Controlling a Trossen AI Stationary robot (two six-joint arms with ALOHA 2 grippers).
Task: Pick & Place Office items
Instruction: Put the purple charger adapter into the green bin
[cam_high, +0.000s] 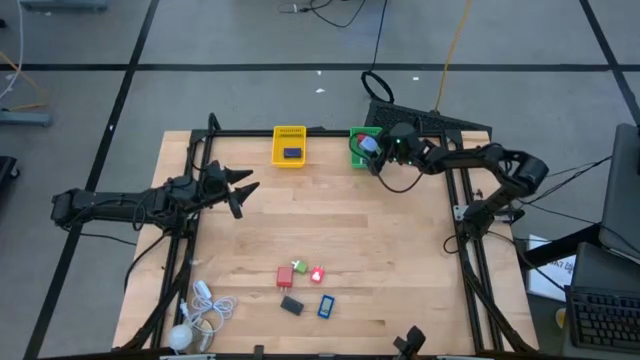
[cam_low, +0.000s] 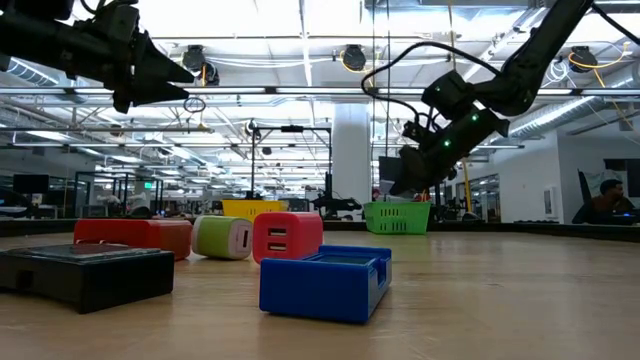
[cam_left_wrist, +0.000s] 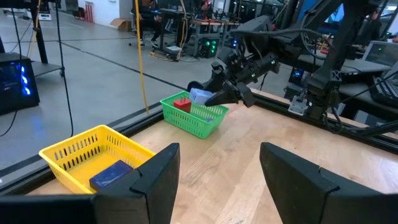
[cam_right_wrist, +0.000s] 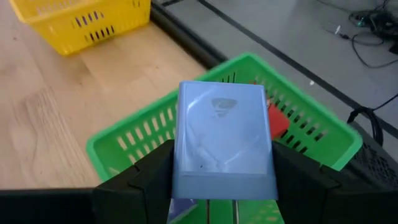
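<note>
Blue block (cam_right_wrist: 224, 140) in the right hand (cam_right_wrist: 221, 180), over the green basket (cam_right_wrist: 311, 134).
Fingers pinch its flat sides; it looks rigid, light, perhaps slick. Five more items (cam_high: 303, 288) and a white cable bundle lie on the surface (cam_high: 400, 260); left hand (cam_high: 238, 190) hovers, spread wide and empty.

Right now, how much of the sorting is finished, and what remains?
Done: a blue piece lies in the yellow basket, a red piece in the green basket.
In hand: the right pincer holds a pale blue block over the green basket.
Left: five pieces and a white cable bundle on the table. The left pincer waits open.
</note>
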